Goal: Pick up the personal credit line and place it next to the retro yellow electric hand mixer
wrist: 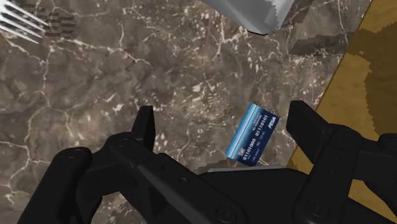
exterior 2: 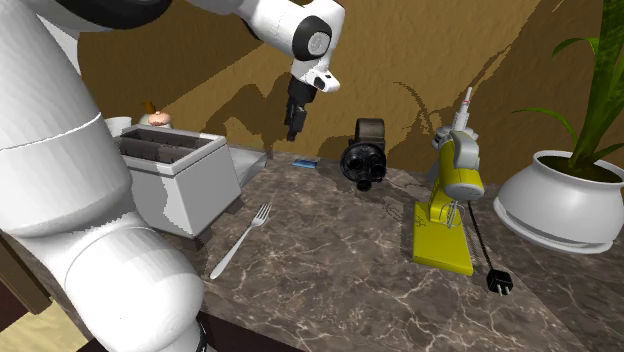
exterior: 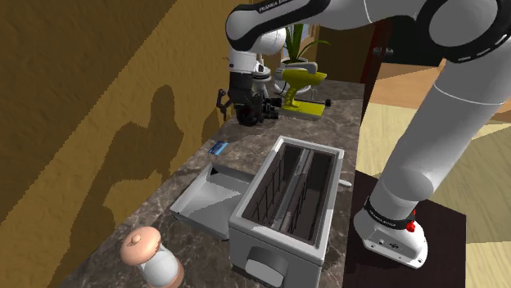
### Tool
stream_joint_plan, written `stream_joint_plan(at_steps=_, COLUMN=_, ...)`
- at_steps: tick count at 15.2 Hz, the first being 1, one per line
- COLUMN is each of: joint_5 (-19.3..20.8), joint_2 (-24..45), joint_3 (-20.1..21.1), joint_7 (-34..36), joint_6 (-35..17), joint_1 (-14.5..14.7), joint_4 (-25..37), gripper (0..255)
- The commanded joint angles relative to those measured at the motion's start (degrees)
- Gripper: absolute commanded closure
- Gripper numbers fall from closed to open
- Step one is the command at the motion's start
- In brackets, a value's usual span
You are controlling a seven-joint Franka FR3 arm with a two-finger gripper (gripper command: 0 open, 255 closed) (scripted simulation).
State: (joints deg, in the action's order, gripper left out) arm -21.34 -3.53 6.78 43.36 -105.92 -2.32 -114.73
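Note:
The credit card (wrist: 254,135) is a small blue card lying flat on the dark marble counter near the brown wall; it also shows as a blue sliver (exterior: 218,148) (exterior 2: 306,162). My black gripper (wrist: 222,124) hangs open above the counter (wrist: 95,114). The card sits below the gap, closer to one finger (wrist: 304,124), and nothing touches it. From outside, the gripper (exterior 2: 294,130) (exterior: 243,98) is well above the card. The yellow hand mixer (exterior 2: 450,195) (exterior: 301,88) stands on its yellow base, further along the counter past a black device.
A black camera-like device (exterior 2: 365,155) stands between card and mixer. A silver toaster (exterior: 287,196), a grey metal tray (exterior: 205,200) and a fork (exterior 2: 240,240) lie near the card. A white plant pot (exterior 2: 555,200) stands beyond the mixer. A shaker (exterior: 151,258) sits at the near end.

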Motion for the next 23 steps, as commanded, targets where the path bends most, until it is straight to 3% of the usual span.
stream_joint_plan(at_steps=1, joint_5=-1.63, joint_2=4.97, joint_3=0.05, joint_7=3.82, joint_6=-0.91, joint_1=-0.07, joint_4=2.94, gripper=0)
stream_joint_plan(at_steps=11, joint_5=-10.73, joint_2=27.29, joint_3=-0.69, joint_7=20.07, joint_6=-4.13, joint_1=-0.35, joint_4=17.77, gripper=0)
stream_joint_plan(at_steps=19, joint_5=-12.06, joint_2=29.54, joint_3=0.14, joint_7=19.90, joint_6=-9.06, joint_1=1.11, joint_4=15.48, gripper=0)
stream_joint_plan(at_steps=23, joint_5=-12.06, joint_2=29.54, joint_3=0.14, joint_7=19.90, joint_6=-9.06, joint_1=1.11, joint_4=15.48, gripper=0)
